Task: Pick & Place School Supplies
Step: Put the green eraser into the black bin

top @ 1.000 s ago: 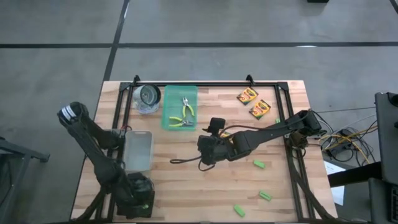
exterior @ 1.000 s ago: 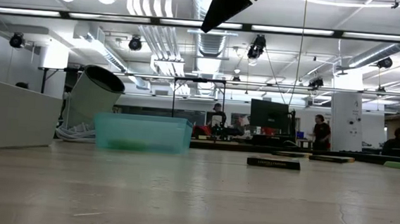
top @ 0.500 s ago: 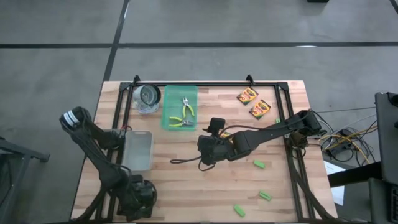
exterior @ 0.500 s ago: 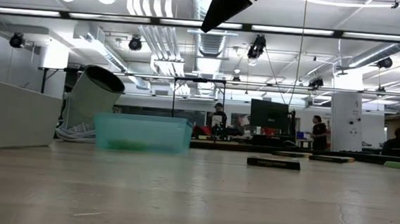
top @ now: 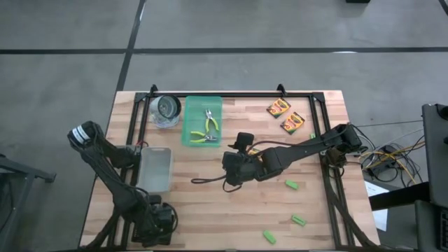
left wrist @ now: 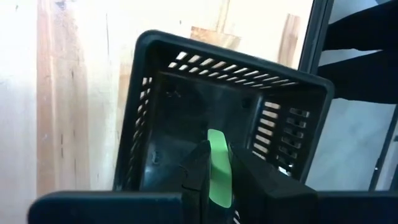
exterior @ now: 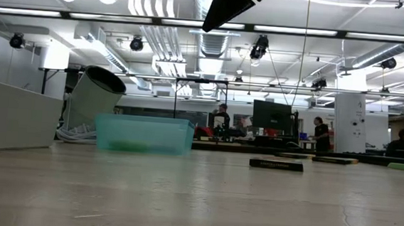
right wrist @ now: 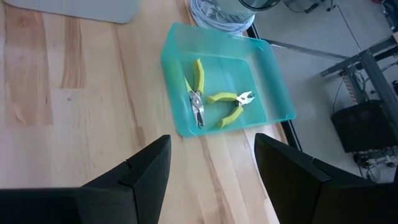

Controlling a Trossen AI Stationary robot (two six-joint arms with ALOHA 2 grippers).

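My left gripper [top: 155,222] is at the table's near left corner, pointing down into a black slotted basket [left wrist: 186,99], shut on a bright green block [left wrist: 217,171]. My right gripper [top: 233,170] hangs open over the middle of the table, touching nothing. In its wrist view the right gripper [right wrist: 211,168] looks at the teal tray [right wrist: 273,99], where two yellow-green pliers [right wrist: 214,99] lie flat. Two crayon boxes [top: 278,107] [top: 292,122] lie flat near the far right. Three green blocks [top: 292,185] [top: 299,220] [top: 268,236] lie on the near right. A third crayon box is partly hidden under my right arm. My left gripper pinches the green block's long sides [left wrist: 216,143] between its two fingers [left wrist: 198,165], coming from above and pointing down. The block is lifted clear over the inside of the black basket, with its length along the fingers.
A clear plastic bin [top: 155,168] stands left of centre, and a clear cup [top: 166,110] sits beside the teal tray [top: 203,120] at the far left. A black cable [top: 210,180] trails on the wood by my right gripper. A black rail [top: 231,94] frames the table.
My left arm has shifted a little over the near left corner, its gripper settling lower over the black basket with the green block still in its fingers. My right arm has kept still.
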